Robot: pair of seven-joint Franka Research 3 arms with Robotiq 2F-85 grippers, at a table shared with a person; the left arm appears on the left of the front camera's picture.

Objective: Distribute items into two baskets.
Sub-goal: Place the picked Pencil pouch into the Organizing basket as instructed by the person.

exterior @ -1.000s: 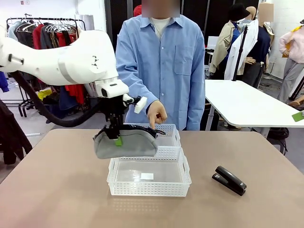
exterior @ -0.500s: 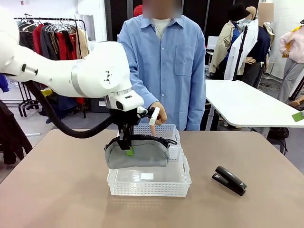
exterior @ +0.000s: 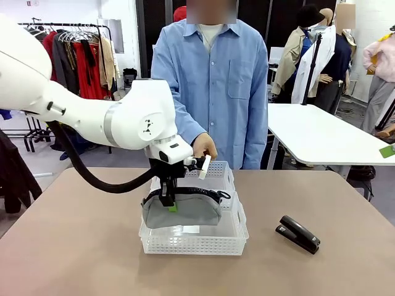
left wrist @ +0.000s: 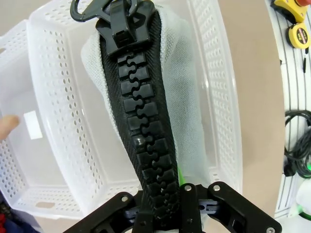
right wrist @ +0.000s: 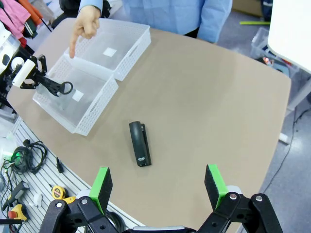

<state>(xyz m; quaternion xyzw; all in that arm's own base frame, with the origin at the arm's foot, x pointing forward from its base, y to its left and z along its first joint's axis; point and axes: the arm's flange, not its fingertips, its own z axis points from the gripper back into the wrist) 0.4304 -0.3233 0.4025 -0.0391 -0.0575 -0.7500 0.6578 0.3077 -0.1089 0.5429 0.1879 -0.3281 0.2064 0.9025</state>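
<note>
My left gripper (exterior: 168, 201) is shut on the black zipper edge of the light-grey pouch (exterior: 182, 212). The pouch hangs low over the near white basket (exterior: 194, 247). In the left wrist view the pouch (left wrist: 187, 121) appears lengthwise between this basket's lattice walls (left wrist: 63, 121), with my left gripper (left wrist: 163, 204) clamped on the zipper. The far basket (exterior: 218, 169) holds nothing I can see. The black stapler (exterior: 299, 234) lies on the table to the right. My right gripper (right wrist: 158, 184) hovers open high up, away from the stapler (right wrist: 139, 144).
A person in a blue shirt stands at the far side, one hand (exterior: 204, 147) pointing down at the far basket (right wrist: 116, 48). The tan tabletop (exterior: 74, 246) is bare around the baskets. Cables and tools lie on a rack (right wrist: 19, 165) past the table edge.
My left arm has carried the pouch to the right and down, from above the near basket's left edge to low over the basket. The stapler and the person's hand have stayed put.
</note>
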